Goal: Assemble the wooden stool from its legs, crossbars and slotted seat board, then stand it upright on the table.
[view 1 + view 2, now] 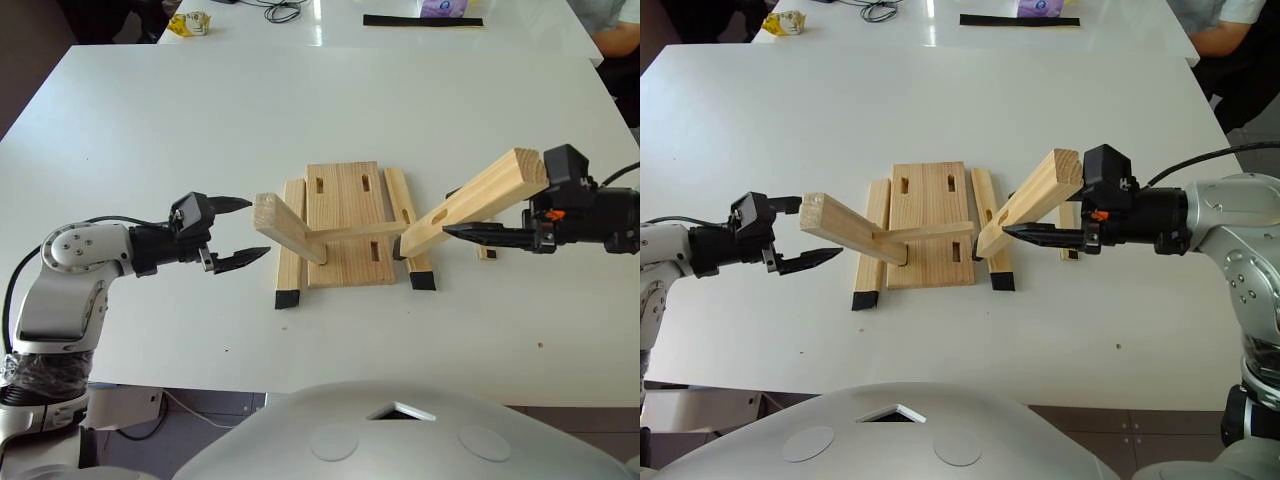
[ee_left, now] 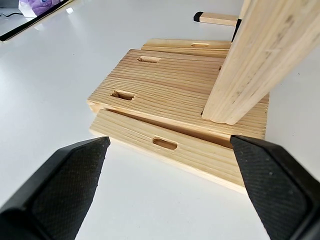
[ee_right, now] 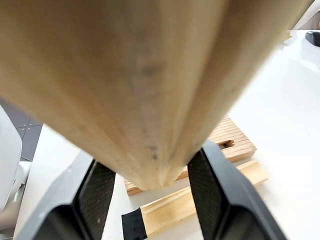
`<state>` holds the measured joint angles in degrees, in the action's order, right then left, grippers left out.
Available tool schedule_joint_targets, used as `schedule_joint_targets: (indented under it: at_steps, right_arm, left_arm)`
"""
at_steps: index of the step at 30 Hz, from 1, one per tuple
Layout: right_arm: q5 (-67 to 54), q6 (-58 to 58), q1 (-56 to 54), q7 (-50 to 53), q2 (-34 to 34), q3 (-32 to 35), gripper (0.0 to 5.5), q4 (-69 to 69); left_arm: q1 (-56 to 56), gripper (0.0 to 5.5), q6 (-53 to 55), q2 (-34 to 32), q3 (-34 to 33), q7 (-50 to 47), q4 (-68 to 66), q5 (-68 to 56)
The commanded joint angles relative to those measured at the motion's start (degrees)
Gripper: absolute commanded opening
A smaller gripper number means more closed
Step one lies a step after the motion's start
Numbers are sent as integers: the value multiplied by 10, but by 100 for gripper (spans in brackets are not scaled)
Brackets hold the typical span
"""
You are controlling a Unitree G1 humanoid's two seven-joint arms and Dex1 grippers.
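The seat board (image 1: 345, 215) lies flat at the centre of the white surface (image 1: 150, 130), slotted face up. One flat leg (image 1: 290, 250) lies against its left edge, and a second flat leg (image 1: 399, 195) lies just beside its right edge. Both have black tips at their near ends.

Two more legs are raised at a tilt, the left one with a thin crossbar (image 1: 355, 231) that spans above the board. The left raised leg (image 1: 285, 228) slopes up to the left, and its lower end meets the seat board. The right raised leg (image 1: 480, 195) slopes up to the right, and its lower end is over the second flat leg.

The left claw (image 2: 169, 150) stands wide open, just left of the upper end of the left raised leg and not touching it. The right claw (image 3: 150, 170) is closed on the right raised leg, with one finger pad (image 3: 97, 192) on each side.

A short wooden piece (image 1: 487, 252) with a black end lies on the surface beyond the right claw.
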<state>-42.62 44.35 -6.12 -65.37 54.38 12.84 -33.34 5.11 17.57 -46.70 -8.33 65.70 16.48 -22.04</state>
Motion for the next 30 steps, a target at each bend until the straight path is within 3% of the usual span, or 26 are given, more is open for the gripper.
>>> schedule_joint_targets:
  at_steps: [1,18,30]
  right_arm:
    - [-3,-14,0,16,-9,-17,207,-15]
    - [59,-101,3,49,-53,-93,207,20]
    - [67,-125,25,18,-35,-114,207,43]
  left_arm:
    - [7,447,-10,-9,20,5,19,5]
    - [-26,447,-7,-28,49,39,13,-6]
    - [-43,447,18,-16,56,17,30,-23]
